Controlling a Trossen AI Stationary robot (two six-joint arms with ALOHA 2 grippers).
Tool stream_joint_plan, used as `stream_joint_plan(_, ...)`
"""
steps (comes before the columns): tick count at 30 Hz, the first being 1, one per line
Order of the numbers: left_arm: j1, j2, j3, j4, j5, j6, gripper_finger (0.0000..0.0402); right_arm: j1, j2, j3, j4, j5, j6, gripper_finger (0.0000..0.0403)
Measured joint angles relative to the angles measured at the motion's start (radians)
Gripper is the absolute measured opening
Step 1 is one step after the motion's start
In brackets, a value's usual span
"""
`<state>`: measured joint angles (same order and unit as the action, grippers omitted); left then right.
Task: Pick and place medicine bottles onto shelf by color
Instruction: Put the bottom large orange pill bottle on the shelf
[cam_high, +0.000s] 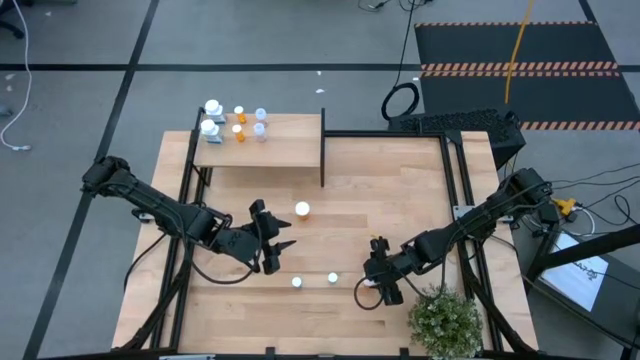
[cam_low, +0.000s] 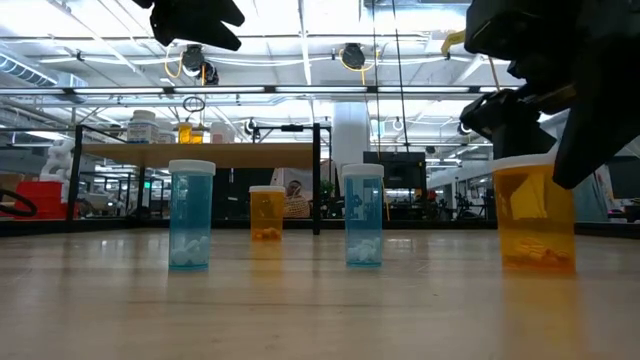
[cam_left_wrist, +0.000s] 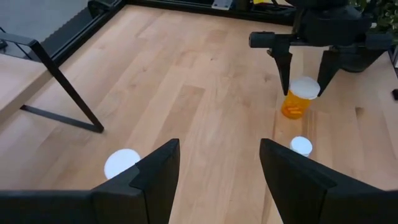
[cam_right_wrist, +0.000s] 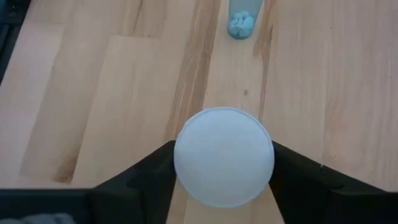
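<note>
Six white-capped medicine bottles (cam_high: 236, 122) stood at the shelf's (cam_high: 290, 150) back left corner; four others (cam_high: 302, 209) stood upright on the tabletop.

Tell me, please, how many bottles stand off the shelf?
4: two bluish bottles side by side, an orange bottle mid-table, a second orange bottle at the right gripper.

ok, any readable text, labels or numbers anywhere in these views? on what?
None readable.
Orange bottle between the right gripper fingers: a pale patch on its side, no legible print.
Blue bottles: no label visible.
Bottles on the shelf: too small to read.
White sheet beside the table: marks too small to read.
</note>
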<state>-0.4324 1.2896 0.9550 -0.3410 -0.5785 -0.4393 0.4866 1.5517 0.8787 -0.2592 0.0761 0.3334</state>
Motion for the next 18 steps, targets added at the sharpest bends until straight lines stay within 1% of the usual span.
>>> stream_joint_plan(3,0.0,0.0,0.0,0.002,0.0,0.0,0.0223,0.0,0.0,0.0,0.004,0.0,-0.006,0.0209)
stream_joint_plan(5,0.0,0.0,0.0,0.002,0.0,0.0,0.0223,0.0,0.0,0.0,0.008,0.0,-0.01,0.02)
stream_joint_plan(8,0.0,0.0,0.0,0.003,0.0,-0.001,0.0223,-0.001,0.0,0.0,0.008,0.001,-0.026,0.0202)
stream_joint_plan(11,0.0,0.0,0.0,0.026,0.0,0.008,0.0223,-0.004,-0.01,0.0,0.008,0.001,-0.04,0.0217)
stream_joint_plan(14,0.0,0.0,0.0,0.084,0.0,0.06,0.0223,-0.02,-0.026,0.001,0.006,0.001,-0.063,0.0221)
stream_joint_plan(18,0.01,0.0,0.0,0.181,0.0,0.148,0.0223,-0.059,-0.061,0.002,-0.002,0.0,-0.095,0.0212)
